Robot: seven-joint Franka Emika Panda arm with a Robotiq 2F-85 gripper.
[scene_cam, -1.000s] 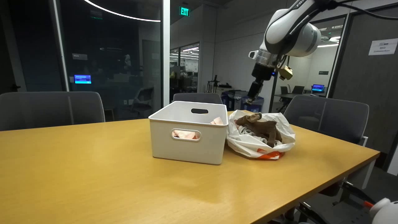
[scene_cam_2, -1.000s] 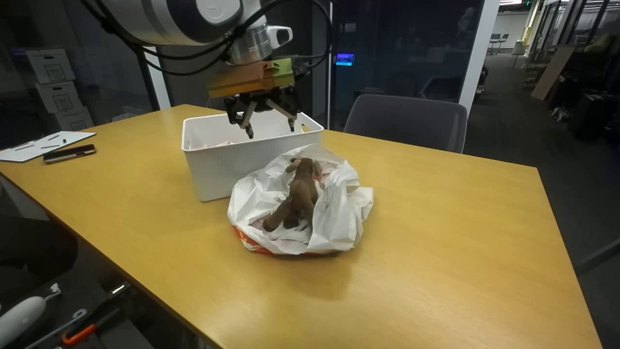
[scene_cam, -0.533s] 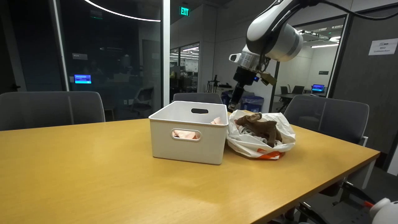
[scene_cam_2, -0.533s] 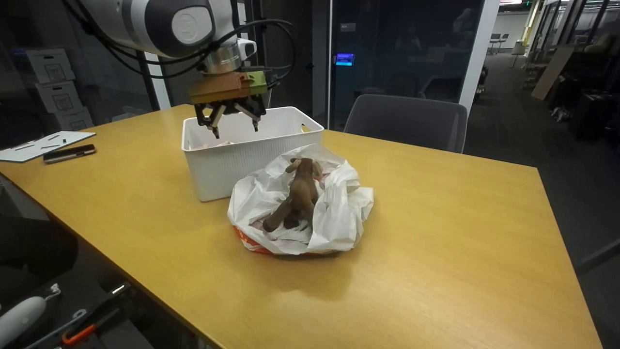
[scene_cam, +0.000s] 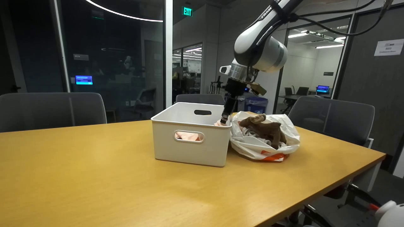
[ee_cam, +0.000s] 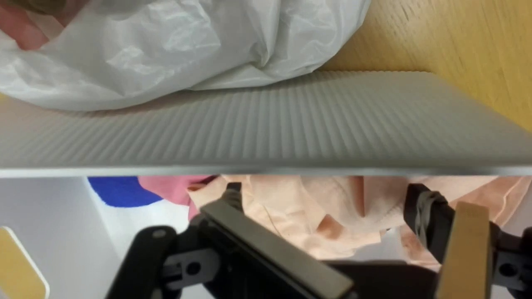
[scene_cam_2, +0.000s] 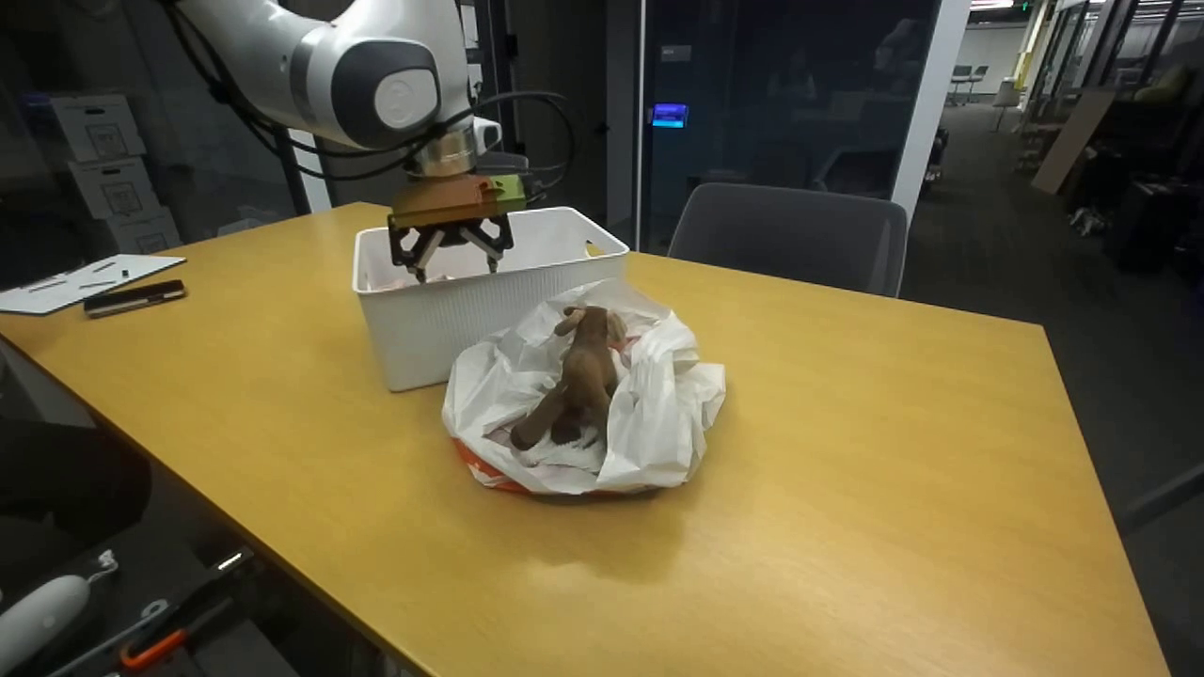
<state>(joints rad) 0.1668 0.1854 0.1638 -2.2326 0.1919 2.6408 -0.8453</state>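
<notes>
Tool [ee_cam: 325, 190] hovers, jaws apart, over peach cloth [ee_cam: 297, 214].

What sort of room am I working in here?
Probably an office meeting room: there's a large table, grey chairs along its edges, and a dark glass wall behind.

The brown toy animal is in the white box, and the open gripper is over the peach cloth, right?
Not quite: the brown toy animal is in the white plastic bag beside the white box, as both exterior views show. The rest is right: the open gripper is over the peach cloth, as the wrist view shows.
</notes>
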